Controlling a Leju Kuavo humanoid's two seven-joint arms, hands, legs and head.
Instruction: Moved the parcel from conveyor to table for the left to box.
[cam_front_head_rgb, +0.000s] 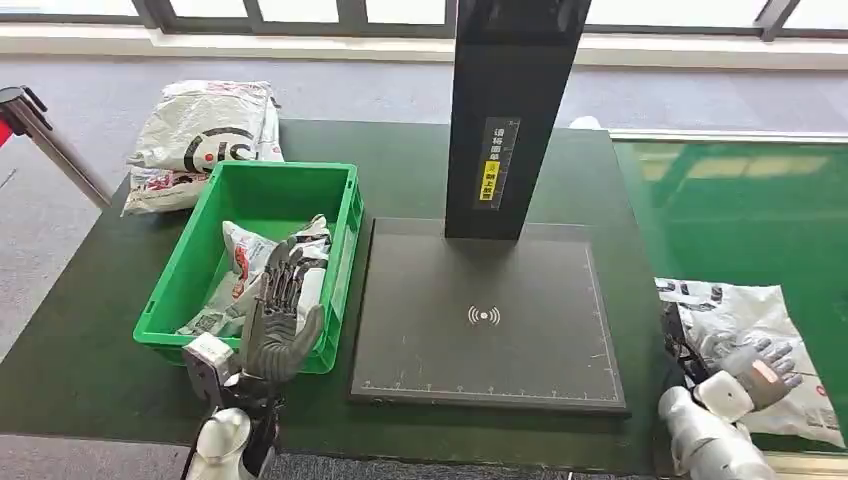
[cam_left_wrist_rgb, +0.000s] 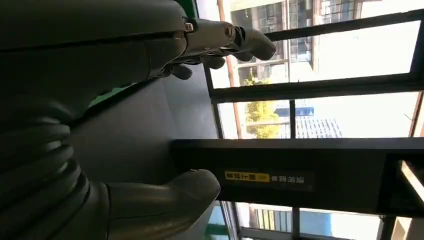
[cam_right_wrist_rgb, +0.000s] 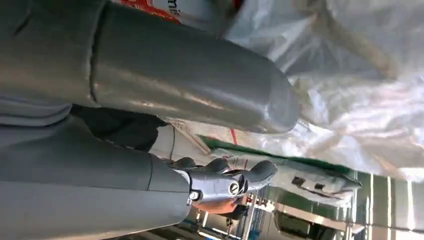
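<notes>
- At the upper left of the head view, a white plastic mail bag (cam_front_head_rgb: 205, 140) with a black and red logo lies on the far left corner of the dark green desk (cam_front_head_rgb: 90, 360), just behind the bin.
- Left of centre, a bright green plastic bin (cam_front_head_rgb: 340, 250) sits on the desk with white parcels (cam_front_head_rgb: 243, 262) lying inside it.
- At the lower left, the left robot hand (cam_front_head_rgb: 279, 320) is raised upright over the near edge of the bin, fingers spread apart and pointing up, holding nothing; the left wrist view shows its thumb and fingers (cam_left_wrist_rgb: 250, 42) well apart with open air between them.
- In the centre, a flat black scanning pad (cam_front_head_rgb: 490, 315) lies on the desk just beside the bin, with a white wireless symbol on it; a black post (cam_front_head_rgb: 510, 110) with a yellow and white label stands at its far edge.
- To the right, a green conveyor (cam_front_head_rgb: 740, 210) runs alongside the desk.
- At the lower right, the parcel (cam_front_head_rgb: 745, 310), a white crinkled plastic bag with dark print, lies on the conveyor.
- The right robot hand (cam_front_head_rgb: 762, 368) is moving at the parcel with fingers spread; whether it grips the bag cannot be told.
</notes>
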